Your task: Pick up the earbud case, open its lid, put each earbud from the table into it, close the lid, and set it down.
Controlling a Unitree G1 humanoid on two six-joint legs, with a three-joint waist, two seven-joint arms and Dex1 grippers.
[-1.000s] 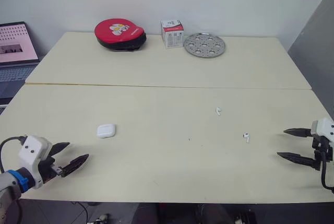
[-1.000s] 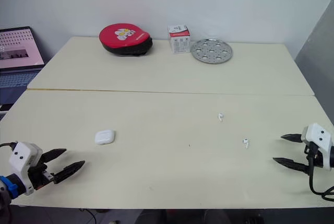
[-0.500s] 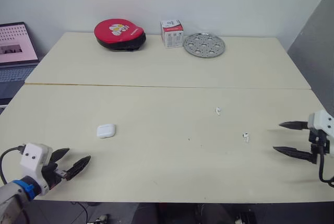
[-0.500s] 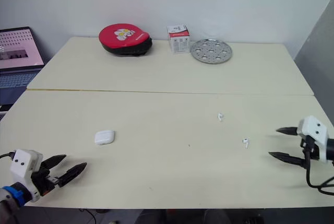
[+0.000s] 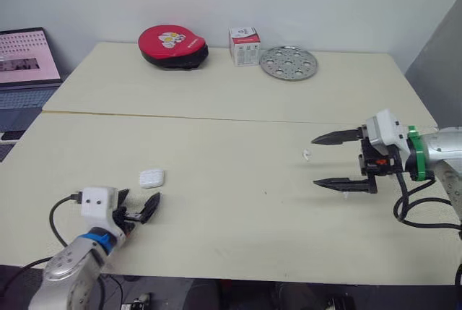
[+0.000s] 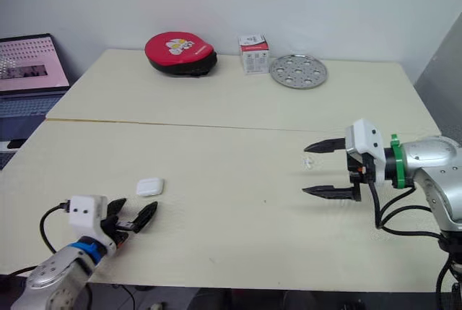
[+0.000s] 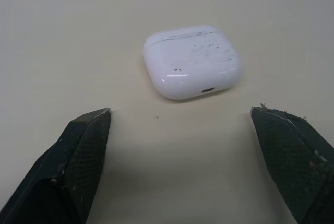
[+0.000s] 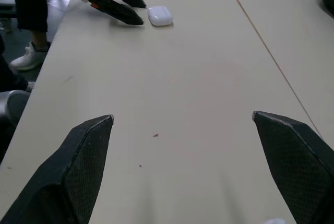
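As both arms advance: the left tool [image 5: 142, 194] comes in from the near-left edge to just short of the earbud case [image 5: 151, 178]; the right tool [image 5: 315, 160] swings left from the right edge.
Left tool: fingers apart and empty, low over the worktop [image 5: 216, 93]; the case lies just beyond the tips, in line with the gap.
Right tool: fingers wide apart and empty; one earbud [image 5: 306, 155] lies just left of the tips, untouched.
Earbud case: flat on the worktop at near left, lid shut, unmoved.
Task meaning: approach stage only. A grasp on the case looks imminent, and nothing is lifted or loaded yet.
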